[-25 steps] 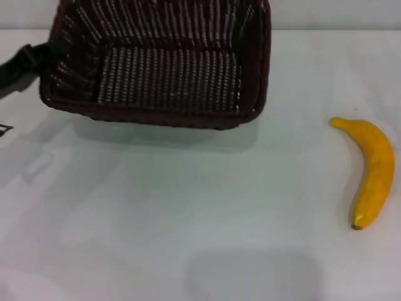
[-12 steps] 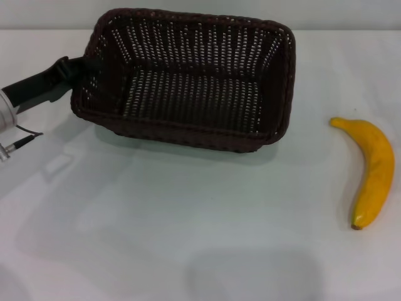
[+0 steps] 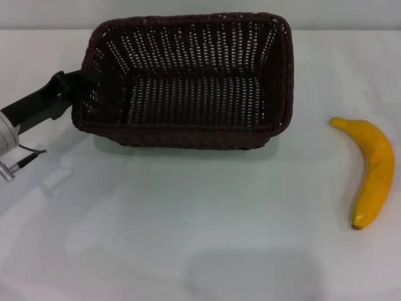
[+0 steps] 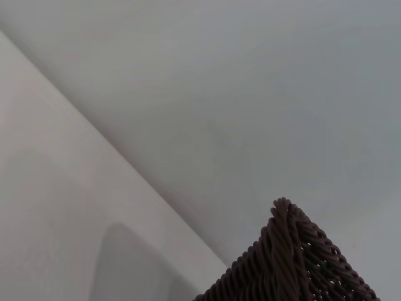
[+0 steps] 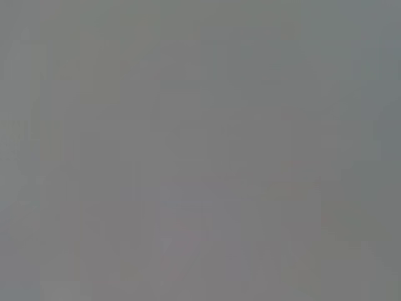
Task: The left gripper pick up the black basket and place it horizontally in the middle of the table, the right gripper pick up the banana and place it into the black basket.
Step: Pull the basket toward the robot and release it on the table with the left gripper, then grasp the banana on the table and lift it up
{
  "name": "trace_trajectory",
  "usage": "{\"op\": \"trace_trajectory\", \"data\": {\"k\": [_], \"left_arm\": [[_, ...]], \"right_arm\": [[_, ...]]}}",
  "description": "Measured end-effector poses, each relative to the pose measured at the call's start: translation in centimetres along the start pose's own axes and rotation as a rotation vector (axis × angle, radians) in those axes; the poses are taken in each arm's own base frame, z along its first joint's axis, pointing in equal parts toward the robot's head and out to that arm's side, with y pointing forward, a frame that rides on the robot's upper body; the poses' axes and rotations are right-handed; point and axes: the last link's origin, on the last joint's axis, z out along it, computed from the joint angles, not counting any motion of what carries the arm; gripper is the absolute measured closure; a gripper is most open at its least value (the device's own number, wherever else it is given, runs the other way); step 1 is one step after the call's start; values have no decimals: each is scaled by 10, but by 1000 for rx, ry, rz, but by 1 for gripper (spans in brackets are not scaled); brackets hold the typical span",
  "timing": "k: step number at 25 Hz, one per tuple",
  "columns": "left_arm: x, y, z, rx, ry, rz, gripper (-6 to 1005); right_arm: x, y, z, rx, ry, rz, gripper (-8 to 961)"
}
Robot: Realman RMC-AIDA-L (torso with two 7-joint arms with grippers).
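The black basket (image 3: 188, 135) lies lengthwise across the far middle of the table (image 3: 188, 226), level, with its opening up. My left gripper (image 3: 80, 84) comes in from the left and is shut on the basket's left end wall. A corner of the braided rim shows in the left wrist view (image 4: 291, 260). The yellow banana (image 3: 374, 172) lies alone on the table at the right, brown tip toward me, well apart from the basket. My right gripper is out of view; the right wrist view shows only plain grey.
The dark left arm with its silvery section and thin cable (image 3: 12, 141) reaches over the table's left edge. A grey wall runs behind the table's far edge.
The basket, held by my left gripper, came down from a raised, tilted pose, shifted right, then turned level and square to the table edge. The banana has not moved.
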Motion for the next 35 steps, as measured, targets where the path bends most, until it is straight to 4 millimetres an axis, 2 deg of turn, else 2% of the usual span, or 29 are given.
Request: {"op": "trace_trajectory", "data": {"k": [9,14,17,20,26,27,28,30,35], "left_arm": [[1,2,3,-10,-6,-15,763],[1,8,2,-42,-24,-6,581],[3,5,-7,-50,-10,-11,452],[6,-4,-22,-31,22,-14,313],[16,-15,-60,-52,164,57,133],[18,-16,-68,-62,212,88,133],[18,-16,-68,-62,212,88,134],[22,-22,-96,-60,397,172,135],[23,-32,-123,2,673,252,137]], "right_arm": [[1,-5,-3,32,0,10,82],[2,-5,-4,34,3,11,82],[2,-6,-6,35,5,11,83],[3,-5,-6,35,5,15,83],[5,-2,-17,32,-6,73,83],[5,-1,-21,32,-10,94,83],[6,-2,-27,27,-13,135,83],[6,-6,-36,14,-16,230,83],[-2,-32,-57,-107,55,489,83]]}}
